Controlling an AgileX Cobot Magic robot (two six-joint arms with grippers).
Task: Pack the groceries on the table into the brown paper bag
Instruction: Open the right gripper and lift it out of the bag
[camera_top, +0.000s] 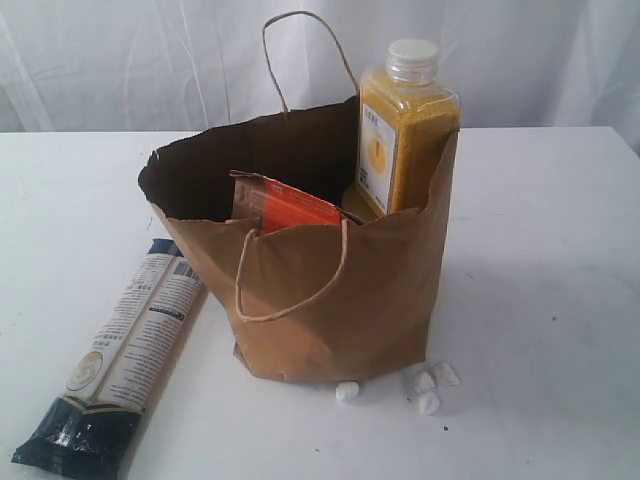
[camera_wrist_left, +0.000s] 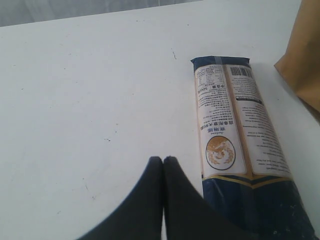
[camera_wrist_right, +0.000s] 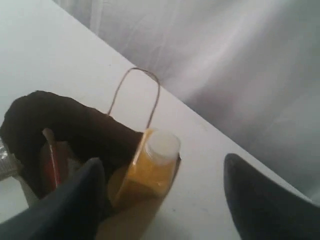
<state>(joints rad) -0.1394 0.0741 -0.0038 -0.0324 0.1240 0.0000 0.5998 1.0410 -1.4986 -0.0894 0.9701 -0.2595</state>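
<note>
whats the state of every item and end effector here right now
brown paper bag: upright, mouth open
yellow-grain bottle: capped, upright inside bag, top above rim
brown pouch with orange label: inside bag, leaning
long navy-cream packet: flat on table, outside bag
left end effector: shut, empty
right end effector: open, empty

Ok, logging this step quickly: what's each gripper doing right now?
Left gripper: closed, holding nothing.
Right gripper: open, holding nothing.

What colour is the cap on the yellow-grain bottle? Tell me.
White; the cap shows best in the exterior view.
</note>
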